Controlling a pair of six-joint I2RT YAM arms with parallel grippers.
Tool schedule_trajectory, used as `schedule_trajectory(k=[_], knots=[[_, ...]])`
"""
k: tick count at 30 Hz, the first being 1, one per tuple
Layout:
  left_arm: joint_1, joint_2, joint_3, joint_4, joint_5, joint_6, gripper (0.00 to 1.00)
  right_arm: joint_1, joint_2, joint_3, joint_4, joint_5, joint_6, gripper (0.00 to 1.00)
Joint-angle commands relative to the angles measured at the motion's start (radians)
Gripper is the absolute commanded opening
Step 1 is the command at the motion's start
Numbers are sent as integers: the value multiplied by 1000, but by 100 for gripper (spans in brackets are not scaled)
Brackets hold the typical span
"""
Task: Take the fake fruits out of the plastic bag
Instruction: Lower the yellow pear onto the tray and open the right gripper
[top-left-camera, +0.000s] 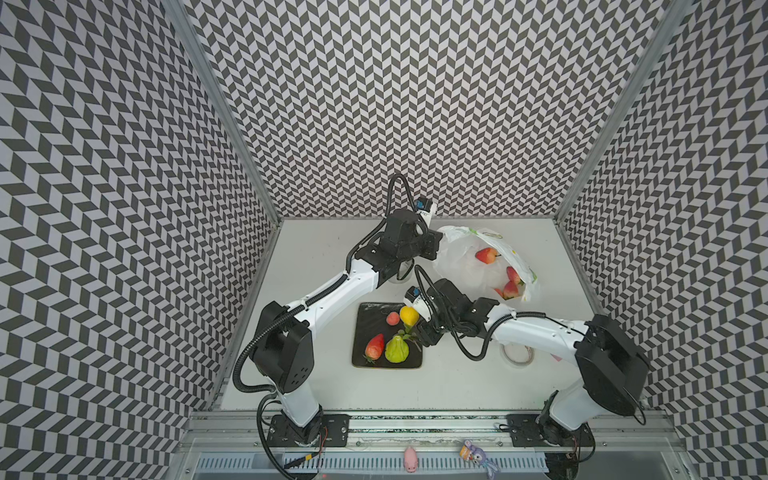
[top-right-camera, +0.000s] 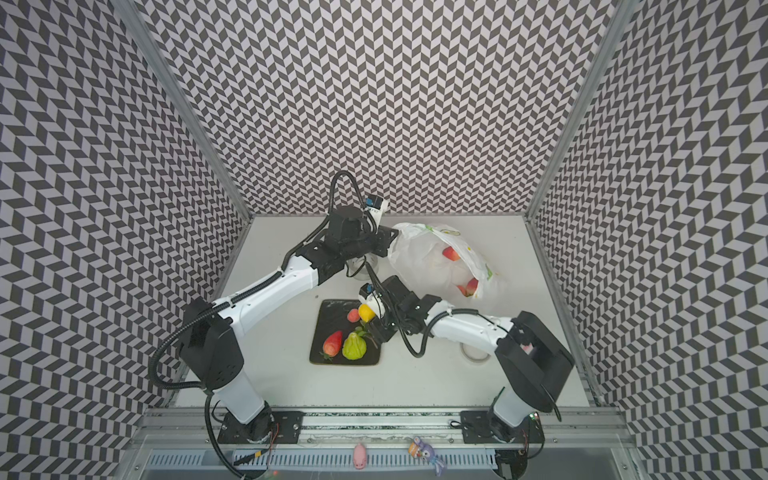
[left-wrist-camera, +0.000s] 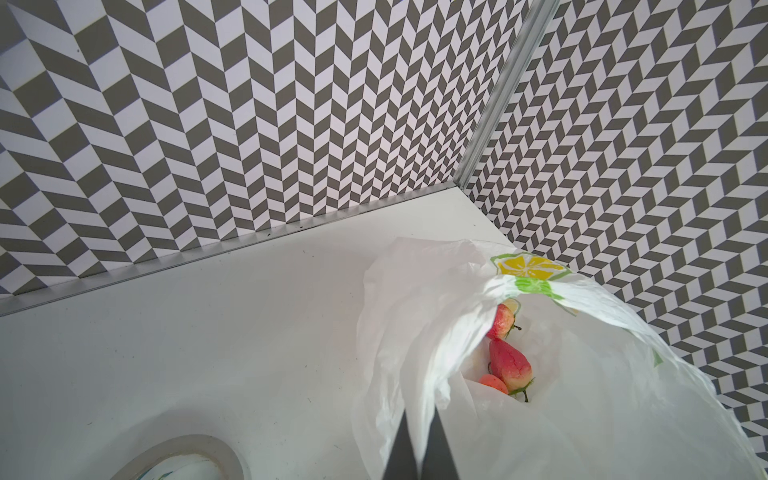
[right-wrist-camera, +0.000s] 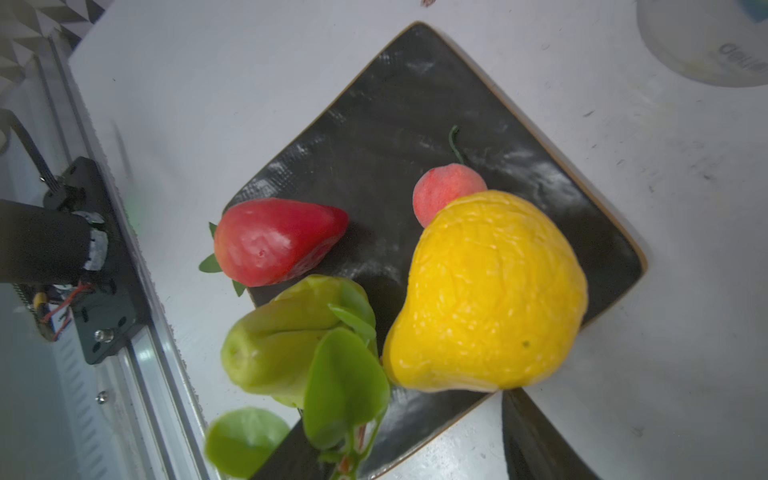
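The plastic bag (top-left-camera: 461, 257) lies at the back right with its mouth held up. My left gripper (top-left-camera: 436, 245) is shut on its rim, the film pinched between the fingers (left-wrist-camera: 444, 453). Red strawberries (left-wrist-camera: 509, 365) and a small orange fruit (left-wrist-camera: 493, 383) lie inside the bag. My right gripper (right-wrist-camera: 401, 405) hangs open over the black plate (top-left-camera: 372, 318), with a leafy twig (right-wrist-camera: 345, 386) between the spread jaws. The yellow fruit (right-wrist-camera: 486, 291) is just beyond them, touching one fingertip. On the plate lie a strawberry (top-left-camera: 375, 346), a green pear-shaped fruit (top-left-camera: 397, 349) and a pink-orange fruit (top-left-camera: 392, 318).
A tape roll (top-left-camera: 516, 355) lies under the right arm, and a clear one (left-wrist-camera: 183, 457) lies beneath the left arm. A pink pig toy (top-left-camera: 410, 459) and a purple toy (top-left-camera: 478, 453) sit on the front rail. Patterned walls close in three sides.
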Motion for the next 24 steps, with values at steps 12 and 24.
schedule_trajectory(k=[12, 24], knots=[[-5, -10, 23, 10, -13, -4, 0, -10, 60, 5, 115, -1, 72, 33], [-3, -7, 27, 12, -11, 2, 0, -10, 136, 10, 111, -30, 69, 58]])
